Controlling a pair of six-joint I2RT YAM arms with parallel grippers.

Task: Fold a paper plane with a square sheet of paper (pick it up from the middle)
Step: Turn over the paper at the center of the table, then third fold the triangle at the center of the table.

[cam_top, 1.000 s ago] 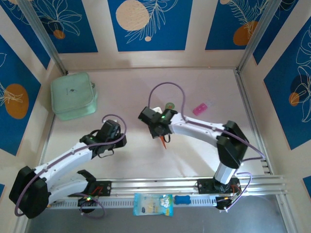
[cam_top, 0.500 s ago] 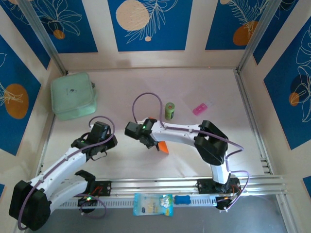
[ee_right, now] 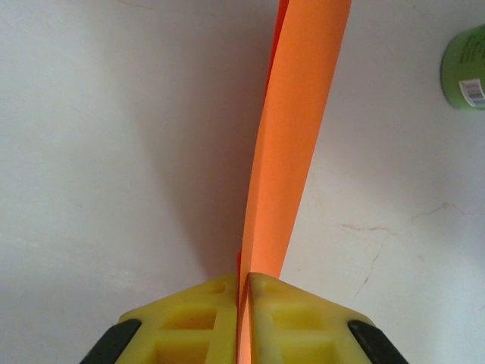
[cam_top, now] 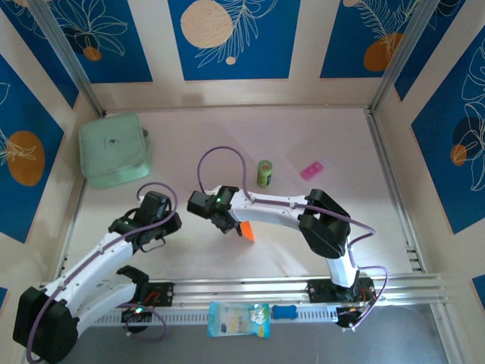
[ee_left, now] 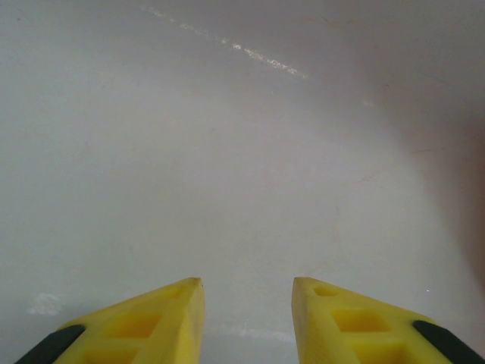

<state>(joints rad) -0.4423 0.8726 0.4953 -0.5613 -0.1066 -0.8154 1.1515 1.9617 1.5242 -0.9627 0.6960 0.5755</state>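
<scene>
My right gripper [cam_top: 232, 225] is shut on the folded orange paper [cam_top: 246, 230], left of the table's middle. In the right wrist view the paper [ee_right: 299, 136] runs edge-on as a slim strip from between the pressed-together yellow fingers [ee_right: 204, 303] of the right gripper [ee_right: 244, 277] up to the top edge. Its far tip and any wings are hidden. My left gripper [cam_top: 155, 226] hovers to the left of it, apart from the paper. Seen from the left wrist, the left gripper [ee_left: 248, 282] is open, with bare table between its fingertips [ee_left: 178, 307].
A small green can [cam_top: 264, 173] [ee_right: 464, 68] stands just behind the right arm. A pink packet [cam_top: 314, 168] lies further right. A mint-green pouch [cam_top: 114, 149] sits at the back left. A blue-white snack bag [cam_top: 238, 318] rests on the front rail.
My right gripper has carried the orange paper left and toward the near side, uncovering the green can. The left gripper has drawn back slightly to the lower left.
</scene>
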